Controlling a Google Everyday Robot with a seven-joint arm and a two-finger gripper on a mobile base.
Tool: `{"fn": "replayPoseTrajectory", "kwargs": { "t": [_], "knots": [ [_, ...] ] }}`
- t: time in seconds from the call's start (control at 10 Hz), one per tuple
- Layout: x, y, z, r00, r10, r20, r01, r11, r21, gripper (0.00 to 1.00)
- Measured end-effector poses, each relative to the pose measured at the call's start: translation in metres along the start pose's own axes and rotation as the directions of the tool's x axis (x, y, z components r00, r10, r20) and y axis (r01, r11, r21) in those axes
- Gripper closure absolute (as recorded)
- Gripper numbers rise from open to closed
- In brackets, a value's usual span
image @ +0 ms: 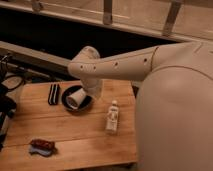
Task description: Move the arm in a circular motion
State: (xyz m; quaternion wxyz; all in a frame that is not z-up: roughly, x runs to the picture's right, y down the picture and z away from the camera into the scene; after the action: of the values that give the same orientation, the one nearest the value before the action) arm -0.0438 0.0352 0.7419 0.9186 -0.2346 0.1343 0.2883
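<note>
ARM point(125, 62): reaches in from the right, joint above the table's point(75, 135) far edge, over the bowl point(65, 103) | GRIPPER: hidden past the joint, fingers clenched | RISK: a low circle could knock the lying bottle point(113, 117) near the right edge, or clip the cup point(76, 97).

A wooden table point(70, 131) holds a black bowl point(86, 105) with a white cup point(75, 98) lying inside. A white bottle point(113, 118) lies near it, on its side.
</note>
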Motion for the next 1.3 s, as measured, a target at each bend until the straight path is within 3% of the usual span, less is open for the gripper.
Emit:
{"fn": "replayPoseTrajectory", "kwargs": {
  "t": [0.3, 0.7, 1.0, 1.3],
  "knots": [
    [0.013, -0.03, -0.004, 1.0, 0.004, 0.026, -0.004, 1.0, 0.017, 1.0],
    [0.067, -0.063, 0.0, 0.999, 0.016, 0.032, -0.017, 0.999, 0.039, 1.0],
    [0.062, -0.062, 0.001, 0.999, -0.017, 0.029, 0.015, 0.999, 0.035, 1.0],
    [0.049, -0.025, 0.0, 0.998, -0.068, -0.007, 0.067, 0.998, -0.006, 1.0]
  ]
}}
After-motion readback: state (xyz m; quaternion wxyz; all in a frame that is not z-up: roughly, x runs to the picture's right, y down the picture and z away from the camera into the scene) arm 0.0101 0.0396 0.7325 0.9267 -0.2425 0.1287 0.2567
